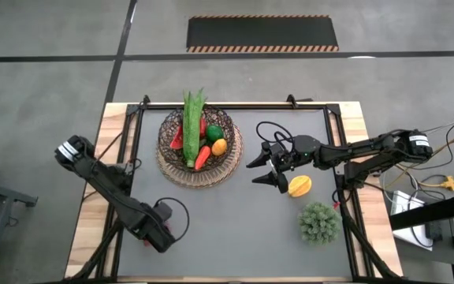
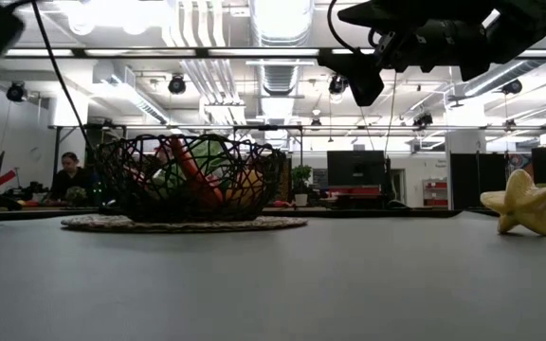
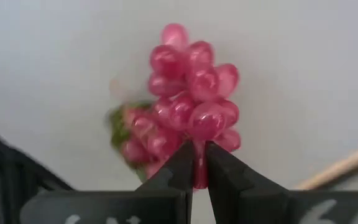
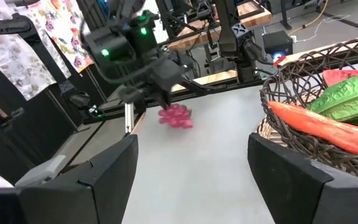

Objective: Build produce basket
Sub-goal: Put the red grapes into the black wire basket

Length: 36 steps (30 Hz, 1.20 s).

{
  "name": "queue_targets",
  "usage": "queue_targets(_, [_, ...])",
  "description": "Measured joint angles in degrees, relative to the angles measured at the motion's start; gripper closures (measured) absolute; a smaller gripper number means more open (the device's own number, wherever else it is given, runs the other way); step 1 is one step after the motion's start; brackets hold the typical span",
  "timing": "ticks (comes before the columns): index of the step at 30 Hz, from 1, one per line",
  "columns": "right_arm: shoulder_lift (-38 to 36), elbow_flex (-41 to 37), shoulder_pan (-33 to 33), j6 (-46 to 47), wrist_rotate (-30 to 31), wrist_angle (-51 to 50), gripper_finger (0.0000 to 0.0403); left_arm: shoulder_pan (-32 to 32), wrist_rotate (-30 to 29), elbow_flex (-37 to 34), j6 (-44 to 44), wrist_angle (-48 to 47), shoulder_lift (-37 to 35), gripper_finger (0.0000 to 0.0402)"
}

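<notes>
No complete text, label, brand or sign can be read anywhere; only pale partial characters, possibly digits, are seen on the dark body of the left gripper (image 3: 195,163) below its fingers in the left wrist view, cut off by the picture's edge.

Tabletop seen level, basket (image 2: 186,180) left, star-shaped yellow fruit (image 2: 523,203) right.

Dark openwork basket on a tan woven disc base, holding a carrot (image 2: 197,176), green pieces and an orange-yellow piece. Yellow fruit stands well apart on the grey table (image 2: 282,284). Right gripper (image 2: 360,76) hangs overhead. A person (image 2: 68,176) sits beyond, far left.
</notes>
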Motion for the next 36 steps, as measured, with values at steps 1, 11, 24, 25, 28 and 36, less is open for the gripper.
queue_targets(1, [0.0,0.0,0.0,0.0,0.0,0.0,0.0117,0.0,-0.5,1.1,1.0,0.1,-0.2,0.0387])
queue_targets(11, [0.0,0.0,0.0,0.0,0.0,0.0,0.0122,0.7,-15.7,13.1,17.9,-0.1,-1.6,0.0387])
queue_targets(24, [0.0,0.0,0.0,0.0,0.0,0.0,0.0122,7.8,-42.5,24.7,50.5,0.2,-2.0,0.0387])
queue_targets(25, [0.0,0.0,0.0,0.0,0.0,0.0,0.0122,8.9,-43.7,24.8,52.7,0.2,-2.0,0.0387])
queue_targets(28, [0.0,0.0,0.0,0.0,0.0,0.0,0.0122,13.1,-46.9,24.7,57.5,0.1,-2.0,0.0387])
queue_targets(36, [0.0,0.0,0.0,0.0,0.0,0.0,0.0122,25.8,-51.0,22.0,64.7,1.7,-2.0,0.0387])
